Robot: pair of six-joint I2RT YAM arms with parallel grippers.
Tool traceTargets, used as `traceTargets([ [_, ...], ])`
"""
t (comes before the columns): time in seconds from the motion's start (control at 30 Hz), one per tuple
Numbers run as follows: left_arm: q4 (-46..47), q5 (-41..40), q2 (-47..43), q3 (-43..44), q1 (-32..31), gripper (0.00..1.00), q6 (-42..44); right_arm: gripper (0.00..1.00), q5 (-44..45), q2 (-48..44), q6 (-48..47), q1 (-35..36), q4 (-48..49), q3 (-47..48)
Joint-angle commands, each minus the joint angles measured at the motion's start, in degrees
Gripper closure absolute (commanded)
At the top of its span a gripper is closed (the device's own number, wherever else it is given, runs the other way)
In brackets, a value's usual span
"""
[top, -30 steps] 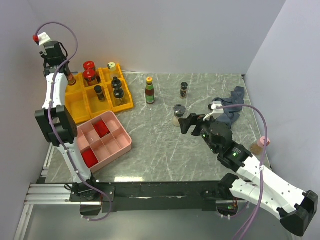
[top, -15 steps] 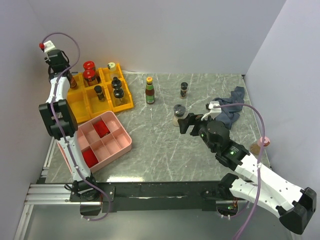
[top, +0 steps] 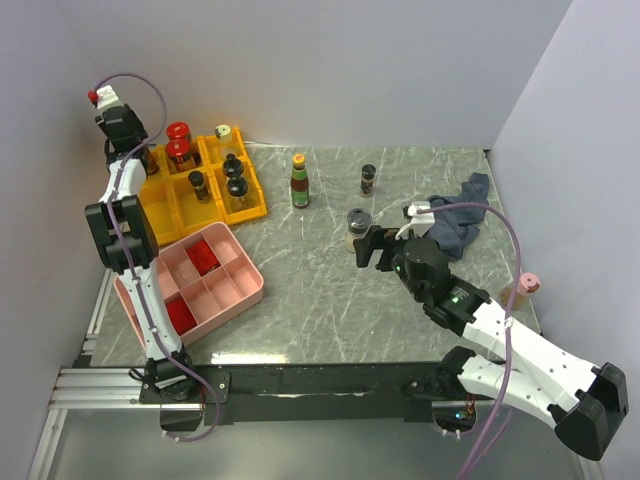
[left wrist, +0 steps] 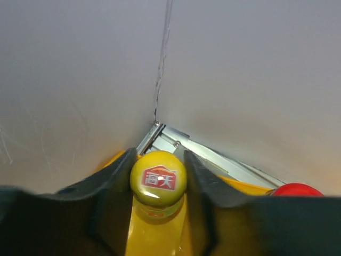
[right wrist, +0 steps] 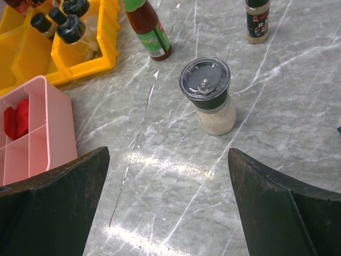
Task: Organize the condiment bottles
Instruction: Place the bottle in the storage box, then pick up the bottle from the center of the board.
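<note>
1. Honestly, could tip the pale shaker (right wrist: 209, 93) just ahead of the wide-open right claw (right wrist: 170, 213) if closed off-centre on this slick bench (right wrist: 256, 176).
2. Could also snag the yellow-capped bottle (left wrist: 158, 178), pinched between the left claw (left wrist: 158, 160) fingers, on the yellow bins (top: 152, 218) rim right below.
3. Stashed in those bins: red-lidded jars (top: 179, 140), black-capped jars (top: 235, 180), one pale-capped bottle (top: 224, 132).
4. Sitting in the pink tray (top: 244, 255): just red blocks (top: 201, 255).
</note>
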Motion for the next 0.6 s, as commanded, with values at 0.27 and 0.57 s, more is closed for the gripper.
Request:
traceTargets([
  [0.27,2.9,5.3,-10.8,-1.8,0.2,0.03,-2.1,0.0,-1.0,-1.8,-0.4,-0.2,1.4,2.1],
  [0.57,-6.4,7.1,-25.4,-6.9,-1.1,0.0,-8.6,0.0,-2.2,-0.5,2.2,-0.2,-0.7,3.6],
])
